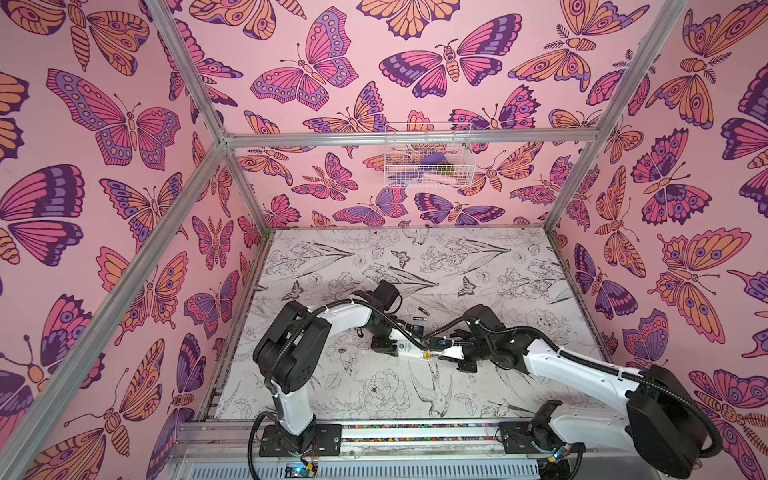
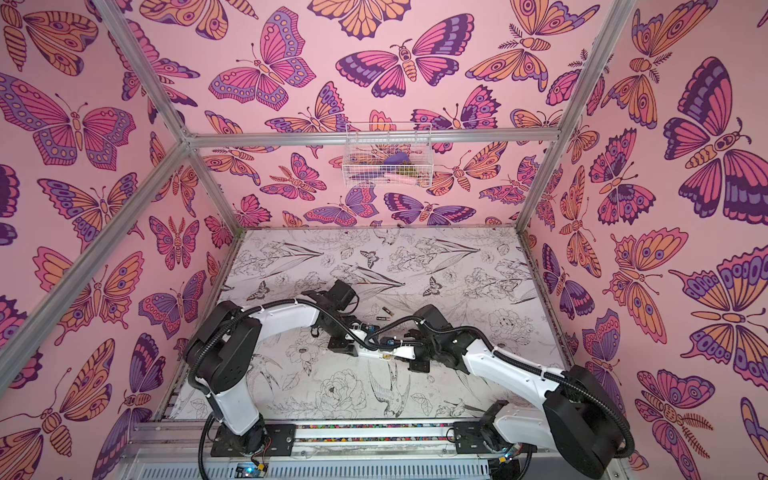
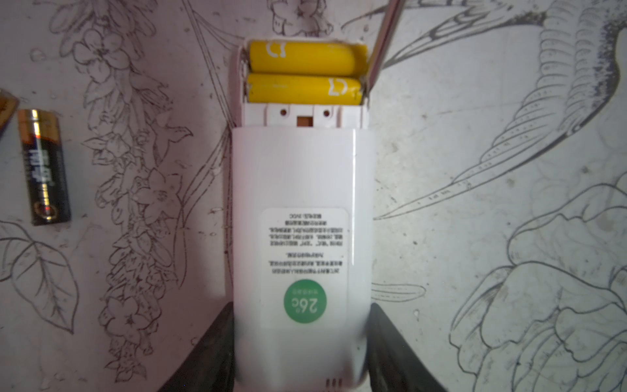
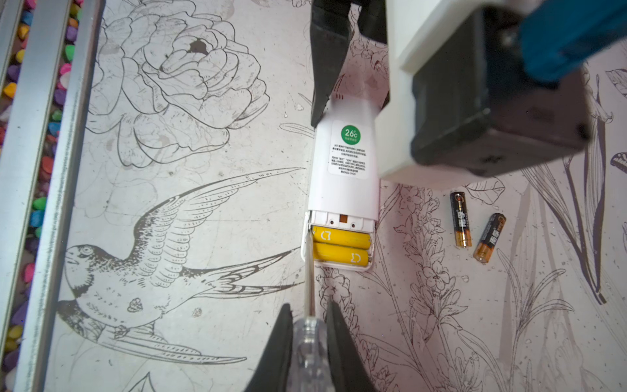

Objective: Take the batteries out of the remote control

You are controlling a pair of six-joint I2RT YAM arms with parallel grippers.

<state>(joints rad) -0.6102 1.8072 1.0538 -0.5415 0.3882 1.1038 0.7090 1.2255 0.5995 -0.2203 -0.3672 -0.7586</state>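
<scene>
The remote control (image 4: pixel 342 163) is lying back-up on the desk (image 1: pixel 457 266), and its white shell is carrying a sticker with a round green badge (image 4: pixel 350 134) reading "26°C"; the lines of small print under it are too fine for me to read. Two yellow batteries (image 4: pixel 341 237) are sitting side by side in the open bay at one end of the remote, each showing a white bracket-shaped logo. Two black batteries (image 4: pixel 460 219) with coppery ends and white Chinese characters are lying loose on the desk near the remote, on its back-wall side, close to each other but not touching. The left fingers (image 3: pixel 210 356) are standing about half open and pinching the remote's two long sides at the end away from the bay. The right fingers (image 4: pixel 278 346) are closing tight on the clear handle of a screwdriver (image 4: pixel 309 332), whose metal shaft is reaching the edge of the bay by the yellow pair's ends; whether the tip is touching a cell I cannot tell. The desk is wearing a white sheet of inked peonies, swallows and butterflies. Beyond the remote, pink butterfly walls (image 1: pixel 104 124) are rising inside an aluminium frame, with a white wire basket (image 1: pixel 428 156) hanging on the back wall.
</scene>
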